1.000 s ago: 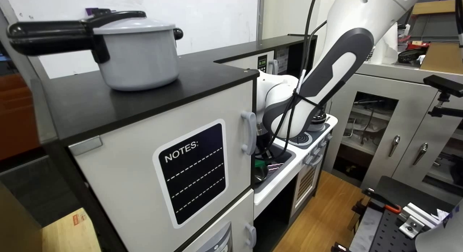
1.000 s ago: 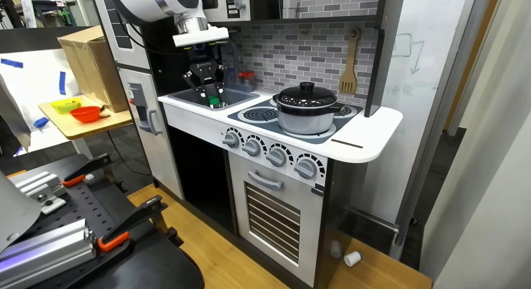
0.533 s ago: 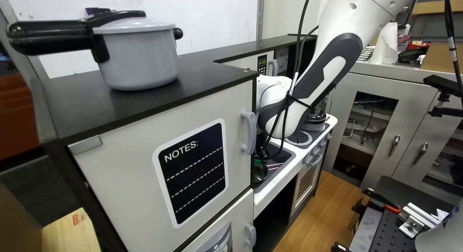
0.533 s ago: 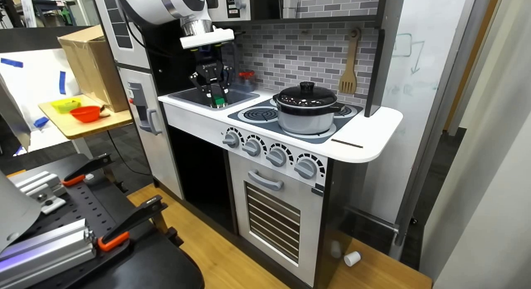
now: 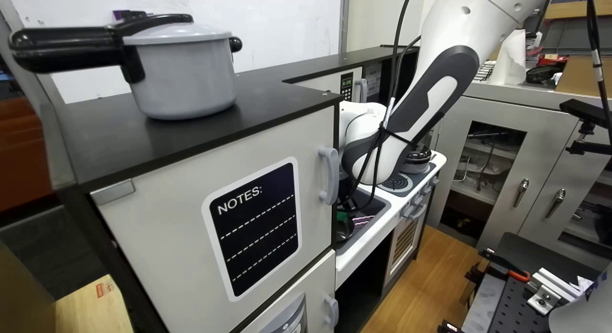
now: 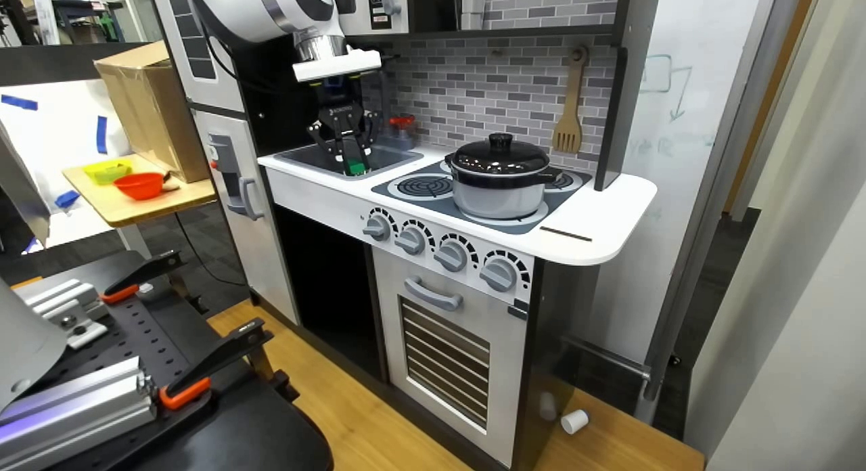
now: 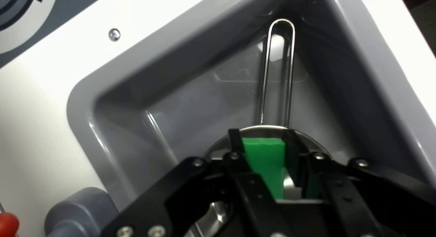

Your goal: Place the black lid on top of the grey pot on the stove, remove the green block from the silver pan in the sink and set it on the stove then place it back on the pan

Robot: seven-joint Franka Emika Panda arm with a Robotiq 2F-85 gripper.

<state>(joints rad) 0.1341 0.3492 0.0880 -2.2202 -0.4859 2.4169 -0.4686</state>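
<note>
I have the claw [image 7: 263, 141] closed on the block [image 7: 264, 160], its fingers [image 7: 235, 141] against two opposite sides, right above or in the pan [image 7: 267, 127]. I judge the block light and stiff; its smooth faces could slip, so the place to hold it is across those flat sides. The pan looks like thin metal and might skid if knocked. I can't make out whether the block's underside rests on the pan or hangs clear: the claw covers much of it in the wrist view, and in an exterior view the cupboard [image 5: 186, 194] cuts off one side of the pan.
</note>
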